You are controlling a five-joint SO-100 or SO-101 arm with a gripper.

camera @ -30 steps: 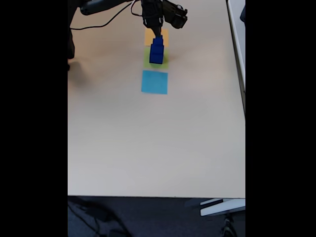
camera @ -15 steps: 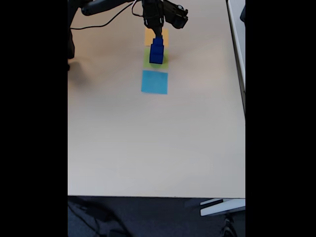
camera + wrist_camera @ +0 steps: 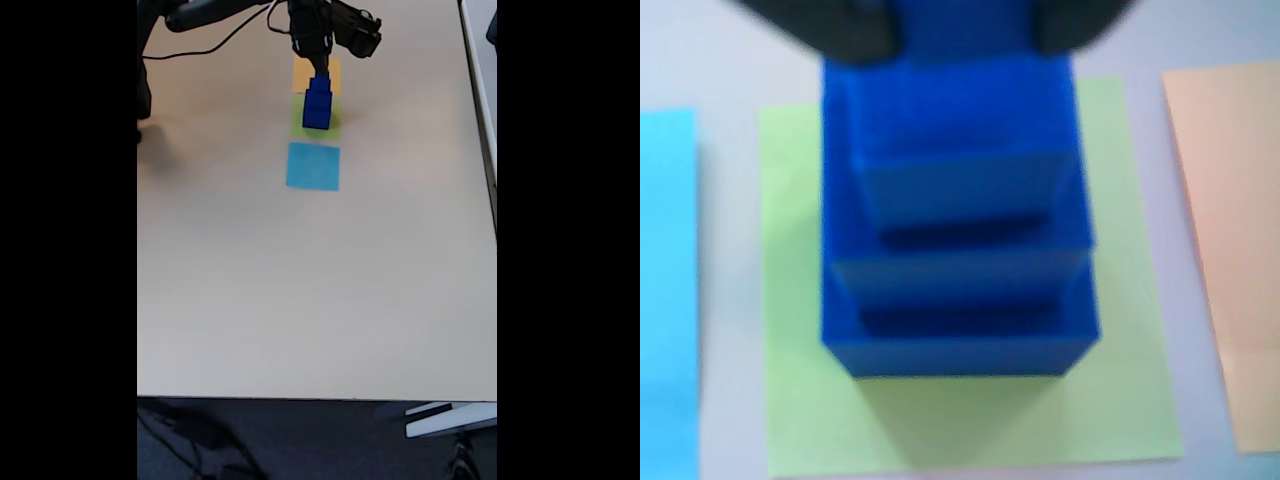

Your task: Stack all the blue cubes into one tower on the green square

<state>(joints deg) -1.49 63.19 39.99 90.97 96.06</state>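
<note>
On the green square (image 3: 1120,380) stands the stepped, dark-blue tower (image 3: 960,250).

Blurred throughout the wrist view: tower (image 3: 958,250) soft-edged, its topmost cube cut off by the upper edge between two dark, out-of-focus fingers (image 3: 835,25). Those grip it. Light-blue square (image 3: 665,290) cropped at the left edge, orange square (image 3: 1235,250) at the right. In the fixed view, tower (image 3: 318,103) too small for counting cubes; gripper (image 3: 320,68) jaws indistinct, arm cut off at top.
</note>
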